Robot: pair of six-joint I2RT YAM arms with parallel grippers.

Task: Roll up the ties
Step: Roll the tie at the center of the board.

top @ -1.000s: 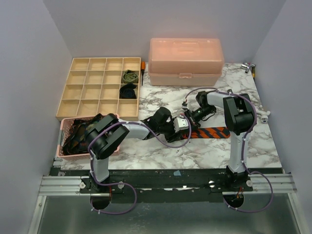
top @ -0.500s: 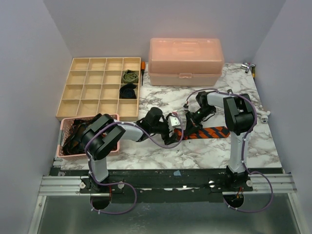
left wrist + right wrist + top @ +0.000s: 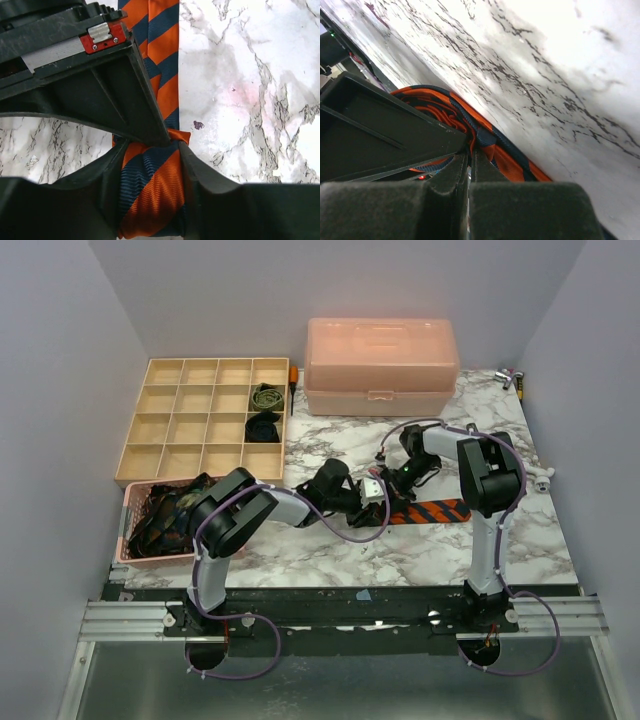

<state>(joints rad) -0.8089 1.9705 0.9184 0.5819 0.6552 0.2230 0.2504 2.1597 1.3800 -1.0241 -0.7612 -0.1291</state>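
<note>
An orange-and-navy striped tie (image 3: 432, 511) lies on the marble table, its left end wound into a roll (image 3: 150, 192). My left gripper (image 3: 372, 492) is shut on that roll (image 3: 445, 107), one finger on each side of it (image 3: 150, 190). The unrolled length runs away across the table (image 3: 162, 50). My right gripper (image 3: 392, 484) meets the roll from the other side, its fingers shut with the tips (image 3: 470, 157) pinching the folds at the roll's core. Two rolled ties, olive (image 3: 266, 395) and dark (image 3: 262, 427), sit in tray compartments.
A wooden compartment tray (image 3: 180, 445) stands at the back left. In front of it a pink basket (image 3: 128, 540) holds several dark ties (image 3: 160, 515). A pink lidded box (image 3: 380, 365) sits at the back. Small tools (image 3: 512, 378) lie at the table's right corner.
My left gripper drew back to the left, then returned and closed on the roll. The right gripper stayed shut at the roll's core.
</note>
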